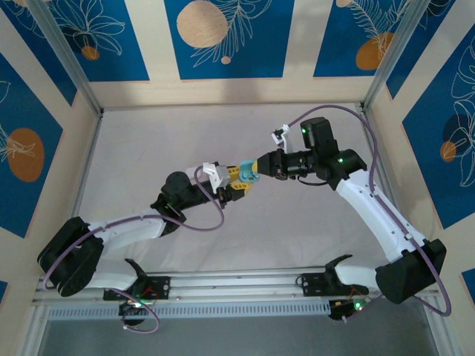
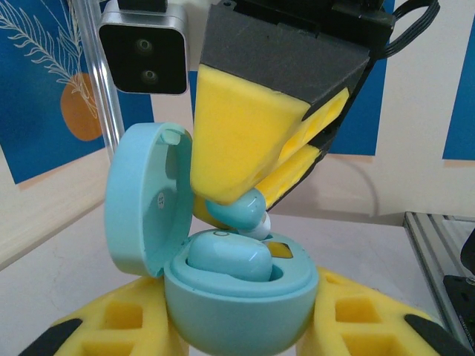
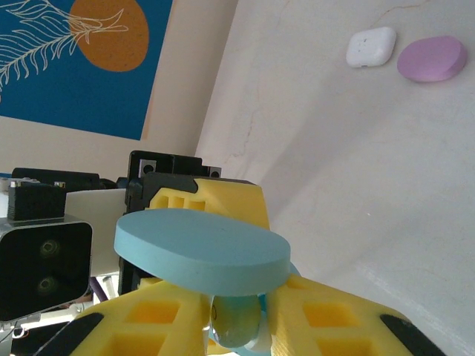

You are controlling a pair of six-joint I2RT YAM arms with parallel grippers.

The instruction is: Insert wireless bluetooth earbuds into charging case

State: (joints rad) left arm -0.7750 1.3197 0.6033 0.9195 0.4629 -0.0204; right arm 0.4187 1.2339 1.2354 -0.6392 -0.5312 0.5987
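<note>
Teal charging case [image 2: 237,297] is clamped by the left gripper [image 2: 241,326] at bottom centre of the left wrist view, with its lid [image 2: 141,200] open to the left. One teal earbud [image 2: 226,259] is seated inside. Just above, a second teal earbud [image 2: 241,211] is pinched in the nearly closed right gripper [image 3: 237,322]. Farther off, a white case [image 3: 371,47] and a lilac case [image 3: 433,59] are seen on the table [image 3: 334,185], upper right of the right wrist view.

A pale counter [image 3: 334,163] carries a white charging case [image 3: 371,47] and a lilac pebble-shaped case [image 3: 433,58], lying just beside each other.
</note>
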